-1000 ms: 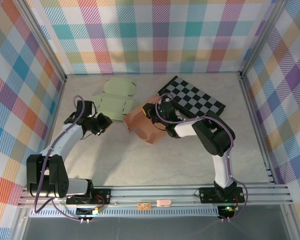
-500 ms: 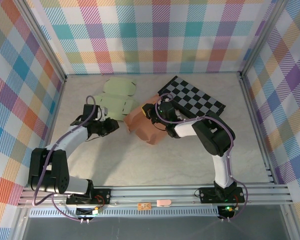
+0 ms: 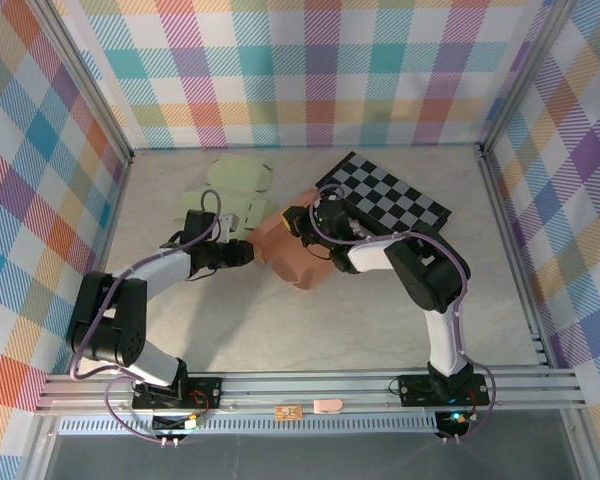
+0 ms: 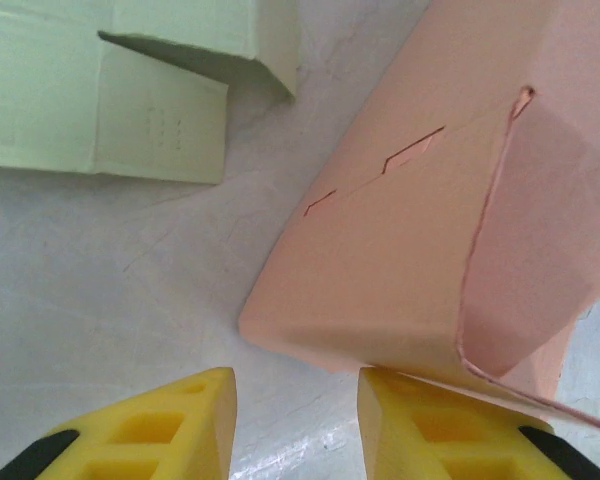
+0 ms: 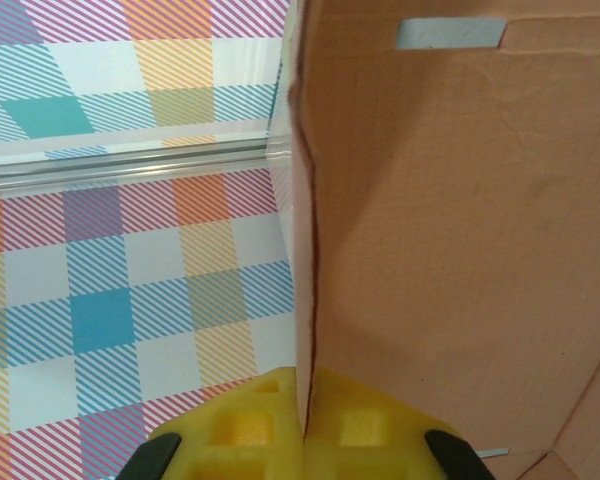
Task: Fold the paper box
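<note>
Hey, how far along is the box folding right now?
Done: the pink box has creased, raised walls. In hand: the right tool is pinching one wall's edge, and the left tool sits open at a corner of the box. Left: the slot in that wall is unfilled, so nothing looks locked; the green sheet lies flat.

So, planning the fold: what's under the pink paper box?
Pale marbled tabletop shows right up to the near edge of the pink paper box. Anything beneath the paper itself is covered.
</note>
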You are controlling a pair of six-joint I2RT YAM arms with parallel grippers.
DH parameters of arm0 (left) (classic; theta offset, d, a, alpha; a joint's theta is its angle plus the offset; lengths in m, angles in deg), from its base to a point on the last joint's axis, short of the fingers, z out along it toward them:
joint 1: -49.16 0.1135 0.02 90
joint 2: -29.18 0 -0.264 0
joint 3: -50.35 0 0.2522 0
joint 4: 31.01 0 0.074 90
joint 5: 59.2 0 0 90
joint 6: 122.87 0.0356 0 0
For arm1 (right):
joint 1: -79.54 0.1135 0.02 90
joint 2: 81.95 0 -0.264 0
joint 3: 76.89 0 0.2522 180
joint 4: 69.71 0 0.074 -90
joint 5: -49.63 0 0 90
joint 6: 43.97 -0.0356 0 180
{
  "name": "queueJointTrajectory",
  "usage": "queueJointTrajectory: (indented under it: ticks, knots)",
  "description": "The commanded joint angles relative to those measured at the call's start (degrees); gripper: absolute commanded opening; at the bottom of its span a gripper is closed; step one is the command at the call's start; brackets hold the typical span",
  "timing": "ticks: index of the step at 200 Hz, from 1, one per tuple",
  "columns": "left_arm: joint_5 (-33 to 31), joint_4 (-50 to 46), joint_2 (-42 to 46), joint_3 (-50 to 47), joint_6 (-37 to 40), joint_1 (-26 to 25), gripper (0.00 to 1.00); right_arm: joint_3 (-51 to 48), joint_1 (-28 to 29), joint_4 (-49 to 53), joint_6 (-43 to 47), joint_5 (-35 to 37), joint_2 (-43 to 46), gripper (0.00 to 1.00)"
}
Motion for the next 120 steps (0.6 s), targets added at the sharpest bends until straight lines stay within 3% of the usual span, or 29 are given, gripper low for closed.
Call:
queueJointTrajectory:
  ticks: [1, 120]
  knots:
    - [-0.1, 2.6, -0.7, 1.5, 1.8, -1.5, 0.37, 1.4, 0.3, 0.6, -0.3, -0.7, -0.1, 0.0]
    - [-6.1, 7.7, -3.2, 2.4, -2.2, -6.9, 0.36, 2.6, 0.3, 1.8, -2.3, 0.5, 0.2, 0.0]
